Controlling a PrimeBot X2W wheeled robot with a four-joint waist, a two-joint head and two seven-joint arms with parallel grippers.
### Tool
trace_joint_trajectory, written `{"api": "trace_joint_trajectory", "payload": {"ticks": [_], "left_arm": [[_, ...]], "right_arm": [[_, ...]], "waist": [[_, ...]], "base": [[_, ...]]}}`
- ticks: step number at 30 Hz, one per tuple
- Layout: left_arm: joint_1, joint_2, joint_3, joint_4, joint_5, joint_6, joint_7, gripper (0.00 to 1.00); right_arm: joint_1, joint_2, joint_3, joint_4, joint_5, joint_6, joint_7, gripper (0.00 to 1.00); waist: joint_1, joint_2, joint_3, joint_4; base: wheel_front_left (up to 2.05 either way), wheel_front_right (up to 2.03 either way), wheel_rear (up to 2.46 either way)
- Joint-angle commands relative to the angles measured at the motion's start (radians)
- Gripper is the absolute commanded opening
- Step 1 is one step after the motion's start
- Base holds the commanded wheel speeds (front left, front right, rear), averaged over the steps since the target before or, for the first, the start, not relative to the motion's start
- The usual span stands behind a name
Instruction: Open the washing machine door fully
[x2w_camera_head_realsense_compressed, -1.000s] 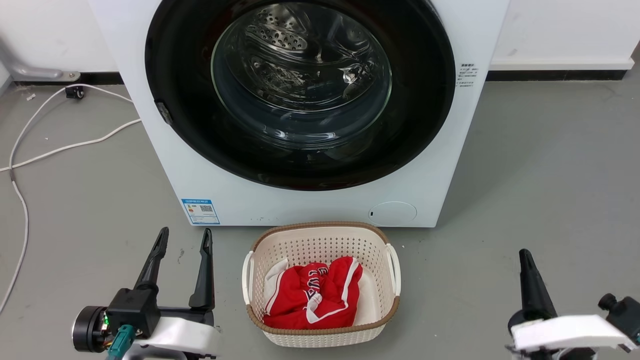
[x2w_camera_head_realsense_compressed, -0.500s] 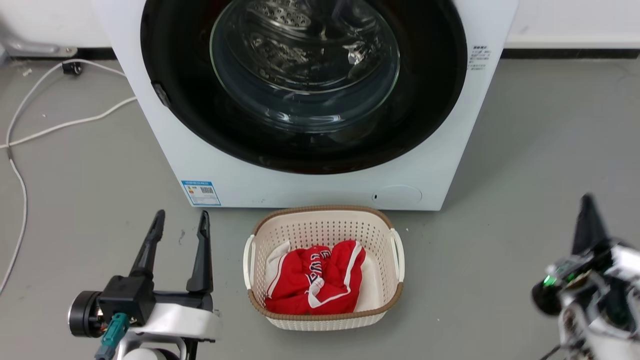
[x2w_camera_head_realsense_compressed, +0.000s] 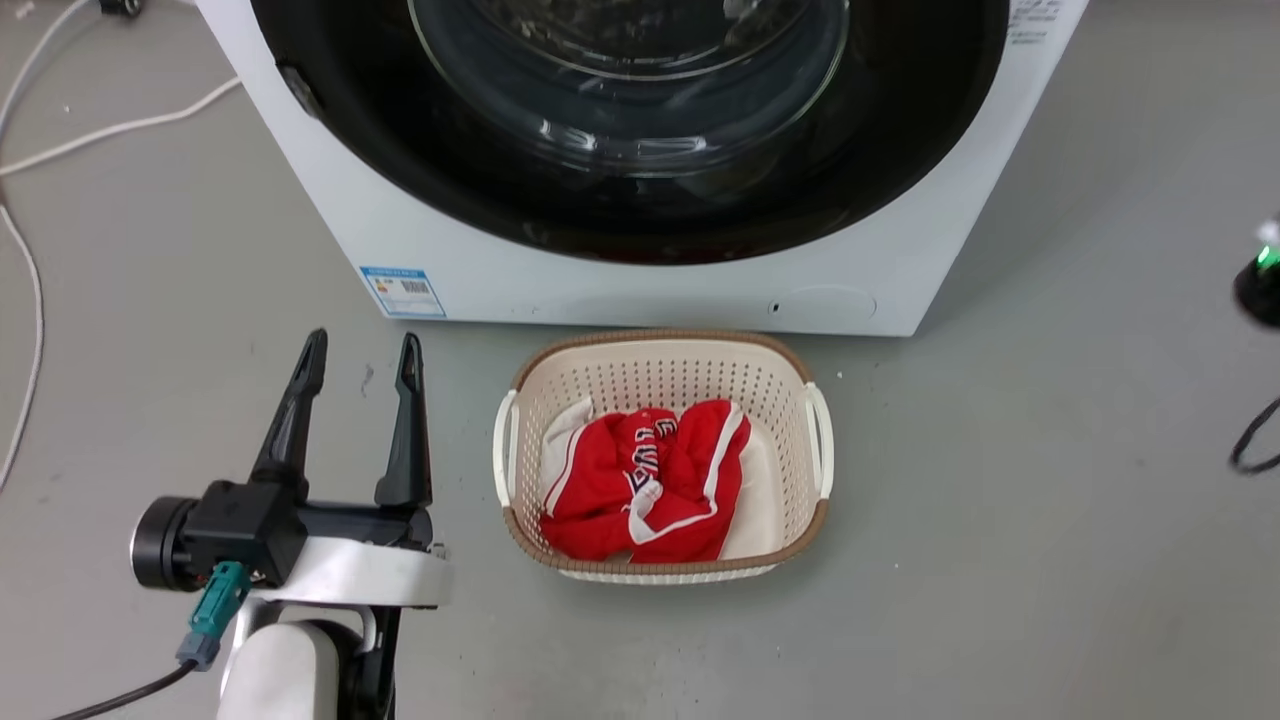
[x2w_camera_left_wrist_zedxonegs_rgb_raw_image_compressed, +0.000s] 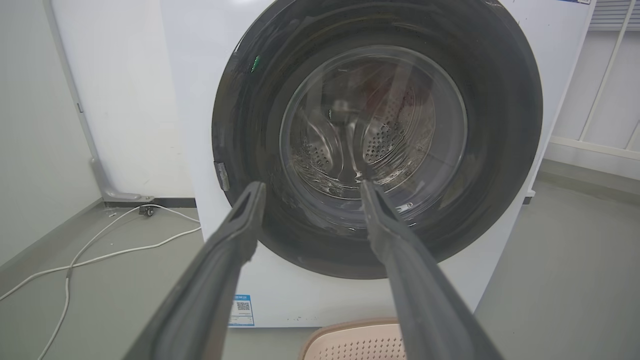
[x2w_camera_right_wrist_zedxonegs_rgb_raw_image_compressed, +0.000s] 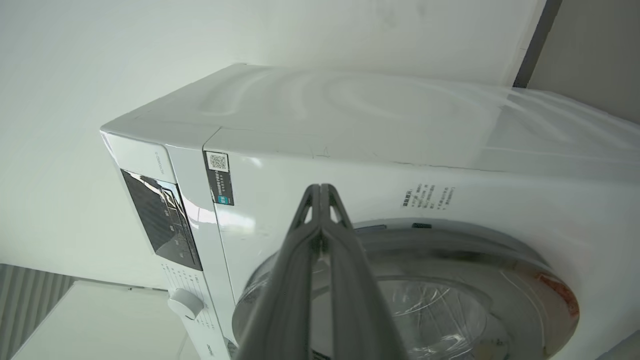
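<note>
One washing machine (x2w_camera_head_realsense_compressed: 650, 290), one washing machine door (x2w_camera_head_realsense_compressed: 620, 215), and that door sits shut flush in the front, facing the robot. Left gripper (x2w_camera_head_realsense_compressed: 362, 345) hangs low beside the one basket (x2w_camera_head_realsense_compressed: 660, 340), fingers spread and empty, door ahead and above. Right gripper (x2w_camera_right_wrist_zedxonegs_rgb_raw_image_compressed: 320, 192), fingers pressed together on nothing, points at the door's rim and looks the nearer arm; one grey tab (x2w_camera_left_wrist_zedxonegs_rgb_raw_image_compressed: 222, 176) marks the door's left edge

Cream basket (x2w_camera_head_realsense_compressed: 655, 375) with red, perhaps sports, garment (x2w_camera_head_realsense_compressed: 640, 485); white cable (x2w_camera_head_realsense_compressed: 110, 128).
</note>
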Motion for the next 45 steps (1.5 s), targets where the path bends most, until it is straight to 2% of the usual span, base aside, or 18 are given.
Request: {"api": "trace_joint_trajectory", "payload": {"ticks": [1,5,11,20,29,32,37,45], "left_arm": [[-0.021,0.0,-0.005,-0.009,0.004,-0.006,-0.003,1.0],[-0.044,0.0,-0.013,-0.024,-0.002,-0.009,-0.003,1.0],[-0.073,0.0,-0.019,-0.039,-0.007,-0.012,-0.003,1.0],[-0.115,0.002,-0.022,-0.055,-0.004,-0.015,-0.003,1.0],[-0.147,0.003,-0.031,-0.065,-0.007,-0.016,-0.003,1.0],[-0.147,0.003,-0.036,-0.064,-0.007,-0.016,-0.003,1.0],[-0.156,0.003,-0.04,-0.056,-0.011,-0.016,-0.003,1.0],[-0.138,0.002,-0.032,-0.041,-0.008,-0.016,-0.003,1.0]], "right_arm": [[-0.057,-0.018,0.031,0.037,-0.013,0.0,0.03,0.0],[-0.213,-0.035,0.131,0.144,-0.051,0.0,0.122,0.0],[-0.401,-0.004,0.252,0.29,-0.108,0.0,0.248,0.0],[-0.571,0.042,0.338,0.424,-0.168,0.0,0.326,0.0],[-0.636,0.063,0.362,0.473,-0.19,0.0,0.343,0.0],[-0.644,0.089,0.366,0.48,-0.186,0.0,0.374,0.0],[-0.648,0.113,0.367,0.483,-0.173,0.0,0.449,0.0],[-0.575,0.092,0.356,0.412,-0.143,0.0,0.598,0.0]], "waist": [[-0.0001,0.0,0.03,0.011],[-0.0001,0.0,0.07,0.016],[-0.0001,0.0,0.125,0.025],[-0.0001,0.0,0.199,0.041],[-0.0001,0.0,0.245,0.055],[-0.0001,0.0,0.251,0.059],[-0.0001,0.0,0.254,0.06],[-0.0001,0.0,0.22,0.045]], "base": [[0.0,0.0,0.0],[0.0,0.0,0.0],[0.0,0.0,0.0],[0.0,0.0,0.0],[0.0,0.0,0.0],[0.0,0.0,0.0],[0.0,0.0,0.0],[0.0,0.0,0.0]]}}
